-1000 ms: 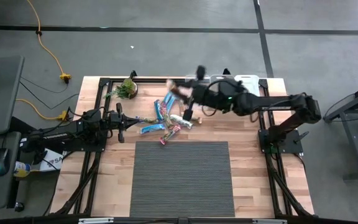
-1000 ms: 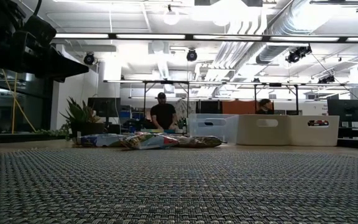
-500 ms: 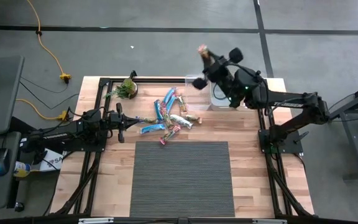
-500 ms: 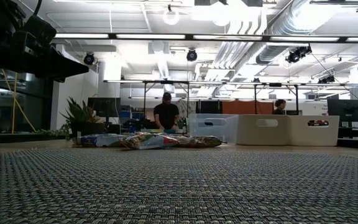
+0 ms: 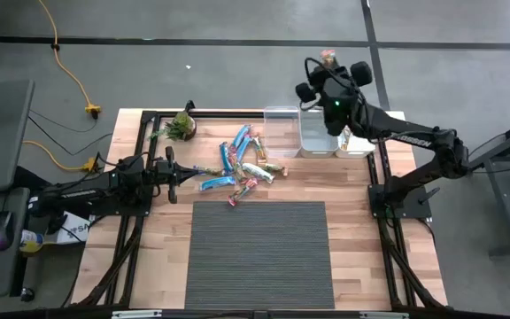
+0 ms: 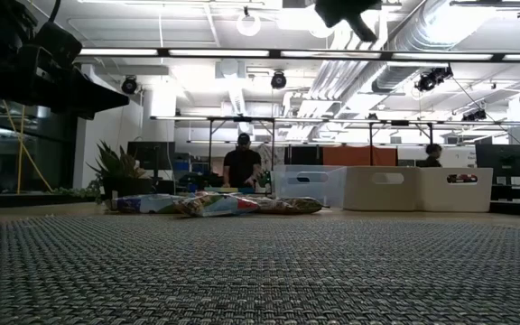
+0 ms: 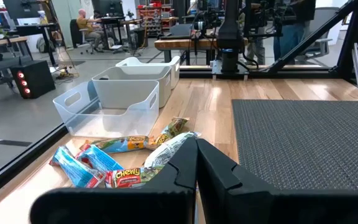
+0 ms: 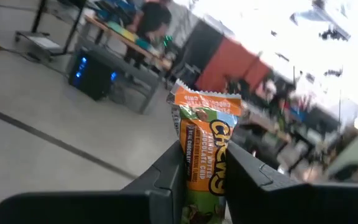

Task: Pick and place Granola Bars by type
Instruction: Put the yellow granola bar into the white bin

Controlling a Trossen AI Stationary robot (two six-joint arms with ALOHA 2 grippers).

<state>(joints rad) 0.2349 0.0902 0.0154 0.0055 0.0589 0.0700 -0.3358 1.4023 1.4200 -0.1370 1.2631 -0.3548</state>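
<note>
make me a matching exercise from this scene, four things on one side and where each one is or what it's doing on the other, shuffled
Things:
1. right hand
2. left hand
3. potted plant
4. loose granola bars

Places or states:
A. heaped on the wood between the plant and the clear bins
B. shut and empty, low by the table's left side
C. raised above the bins, shut on an orange-and-green granola bar
D. standing near the table's far left corner

Pairs: 1-C, 2-B, 3-D, 4-A

Loose pile of wrapped granola bars (image 5: 242, 168), bright blue and yellow-green, flat on the wooden tabletop; one orange-and-green bar (image 8: 202, 152) held upright, raised above.
</note>
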